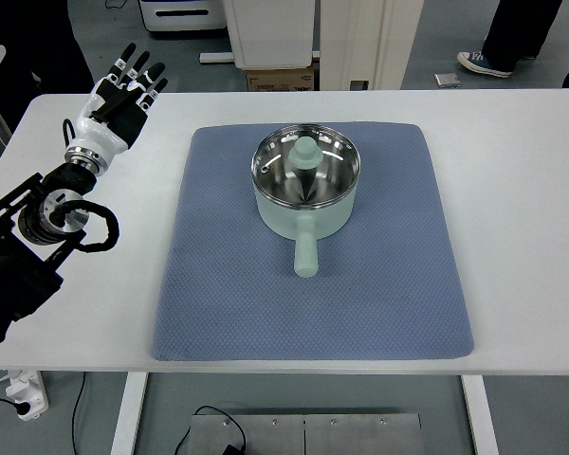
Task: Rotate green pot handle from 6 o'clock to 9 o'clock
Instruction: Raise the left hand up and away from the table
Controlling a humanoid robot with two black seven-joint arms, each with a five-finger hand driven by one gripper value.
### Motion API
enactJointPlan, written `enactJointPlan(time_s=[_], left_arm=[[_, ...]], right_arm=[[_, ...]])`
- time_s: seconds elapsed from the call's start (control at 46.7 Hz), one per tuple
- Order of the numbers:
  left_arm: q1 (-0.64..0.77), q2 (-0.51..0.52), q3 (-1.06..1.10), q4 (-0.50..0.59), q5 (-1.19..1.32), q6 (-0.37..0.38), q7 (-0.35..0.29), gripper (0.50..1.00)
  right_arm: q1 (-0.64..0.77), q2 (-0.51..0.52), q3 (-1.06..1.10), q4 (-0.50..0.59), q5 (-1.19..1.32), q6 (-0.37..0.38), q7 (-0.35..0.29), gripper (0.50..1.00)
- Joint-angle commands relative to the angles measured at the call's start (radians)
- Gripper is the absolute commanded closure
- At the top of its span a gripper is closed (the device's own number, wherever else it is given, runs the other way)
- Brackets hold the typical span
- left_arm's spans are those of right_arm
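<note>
pot: my target, the pale green saucepan with a shiny steel lid (306,180), sits upright near the middle of the blue quilted mat (228,284)
lid: on the pot, green knob on top (306,152)
handle: short green stick handle (305,254) points straight toward me, 6 o'clock, untouched
my left hand: black-and-white fingered hand (123,92) over the bare white table (512,190), at the far left corner, well apart from the pot
pose: my forearm comes in from the left edge, angled up and away, fingers extended and slightly spread, nothing held
writing: none readable on pot or mat
background: cardboard box (280,79) and a person's shoe (482,63) beyond the table
</note>
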Motion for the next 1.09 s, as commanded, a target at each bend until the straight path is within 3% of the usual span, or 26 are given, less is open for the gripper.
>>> enactJointPlan(time_s=[0.0,0.193,0.557,0.685,0.92,1.07], left_arm=[[0.0,0.04,0.0,-0.024,0.001,-0.031,0.009,0.5],[0.012,0.104,0.0,-0.054,0.001,-0.087,0.01,0.5],[0.007,0.166,0.0,-0.067,-0.001,-0.118,-0.004,0.5],[0.009,0.192,0.0,-0.091,0.001,-0.132,-0.044,0.5],[0.015,0.253,0.0,-0.186,0.002,-0.205,-0.069,0.5],[0.001,0.259,0.0,-0.191,0.102,-0.282,-0.072,0.5]], right_arm=[[0.0,0.0,0.0,0.0,0.0,0.0,0.0,0.5],[0.0,0.0,0.0,0.0,0.0,0.0,0.0,0.5],[0.0,0.0,0.0,0.0,0.0,0.0,0.0,0.5],[0.0,0.0,0.0,0.0,0.0,0.0,0.0,0.5],[0.0,0.0,0.0,0.0,0.0,0.0,0.0,0.5],[0.0,0.0,0.0,0.0,0.0,0.0,0.0,0.5]])
